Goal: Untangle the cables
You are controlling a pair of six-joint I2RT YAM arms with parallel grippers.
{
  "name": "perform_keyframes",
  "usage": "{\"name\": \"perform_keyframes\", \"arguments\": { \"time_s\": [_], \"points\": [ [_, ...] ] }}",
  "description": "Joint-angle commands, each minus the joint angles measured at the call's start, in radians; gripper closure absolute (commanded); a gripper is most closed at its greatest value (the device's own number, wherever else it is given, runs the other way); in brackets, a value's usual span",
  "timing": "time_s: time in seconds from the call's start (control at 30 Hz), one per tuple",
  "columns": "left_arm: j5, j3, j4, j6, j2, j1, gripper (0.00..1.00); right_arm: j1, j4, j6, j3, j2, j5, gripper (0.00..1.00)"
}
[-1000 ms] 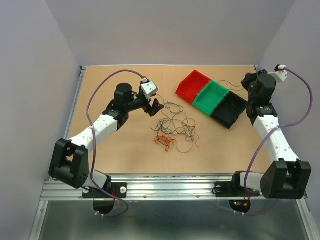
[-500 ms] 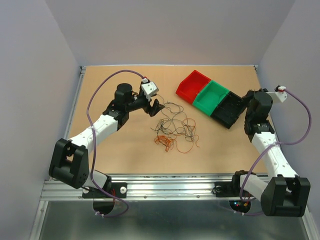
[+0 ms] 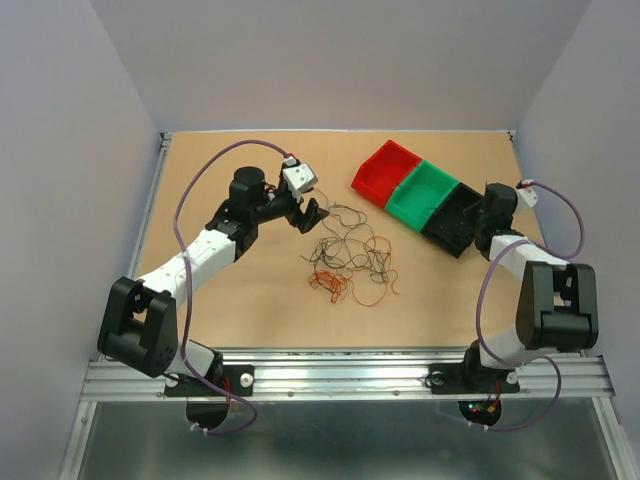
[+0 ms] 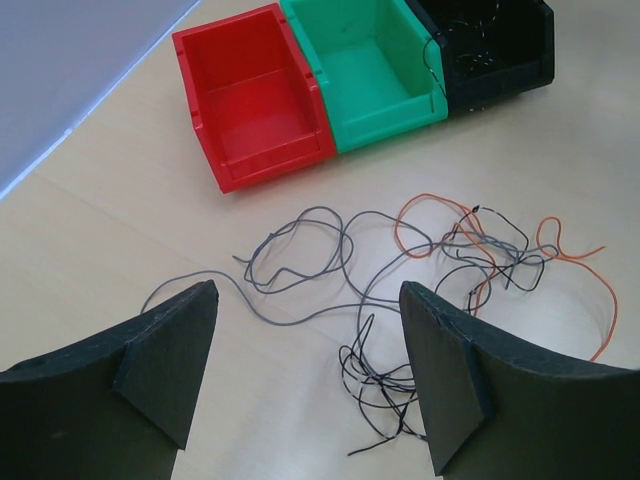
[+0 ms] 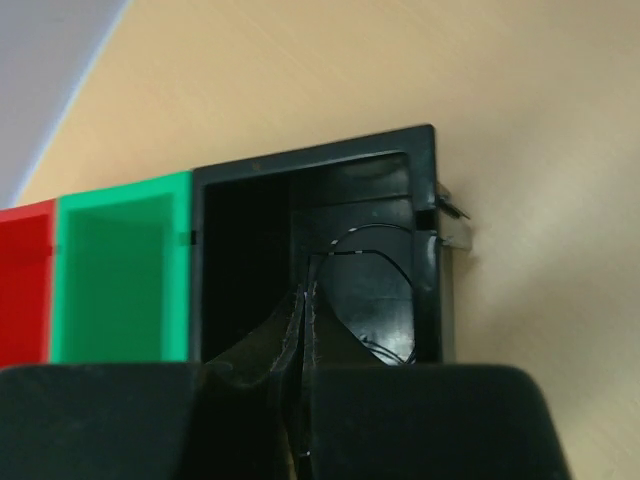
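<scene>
The right gripper (image 5: 304, 300) has its two fingers pressed together, just in front of the black bin (image 5: 427, 180). A thin dark cable (image 5: 370, 251) curls inside that bin. The green bin (image 5: 120, 290) touches its side, then comes the red bin (image 5: 20, 290). All sit on the tan table (image 5: 500, 100).

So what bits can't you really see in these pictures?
- Right wrist view: whether the shut jaws of the right gripper pinch one of the cables. It is hair-thin against the black bin.
- Top view: which of the cables lies over which. They are too small.
- Left wrist view: the black bin's far side, cut off by the top edge, and some cable behind the left gripper.
</scene>
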Motion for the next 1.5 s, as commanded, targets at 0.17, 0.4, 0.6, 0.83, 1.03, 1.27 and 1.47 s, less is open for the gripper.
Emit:
{"name": "perform_keyframes", "arguments": {
  "time_s": [0.17, 0.4, 0.6, 0.83, 1.03, 1.27, 1.47],
  "points": [
    [0.003, -0.015, 0.025, 0.018, -0.058, -0.013, 0.16, -0.075, 0.079, 0.093, 0.019, 0.08, -0.035, 0.99],
    [-0.002, -0.016, 0.025, 0.019, -0.061, -0.014, 0.16, -0.066, -0.018, 0.083, 0.146, 0.258, -0.012, 0.99],
    [-0.009, -0.015, 0.025, 0.024, -0.055, -0.019, 0.16, -0.025, -0.062, 0.041, 0.185, 0.251, 0.069, 0.94],
    [-0.014, -0.016, 0.025, 0.027, -0.057, -0.021, 0.16, 0.049, -0.133, -0.038, 0.228, 0.151, 0.145, 0.61],
    [-0.017, -0.018, 0.024, 0.029, -0.066, -0.022, 0.16, 0.073, -0.163, -0.074, 0.223, 0.059, 0.15, 0.34],
    [-0.019, -0.016, 0.021, 0.03, -0.063, -0.024, 0.16, 0.167, -0.209, -0.155, 0.168, -0.059, 0.207, 0.24],
    [-0.022, -0.016, 0.019, 0.033, -0.065, -0.025, 0.16, 0.205, -0.214, -0.219, 0.094, -0.104, 0.006, 0.33]
  ]
}}
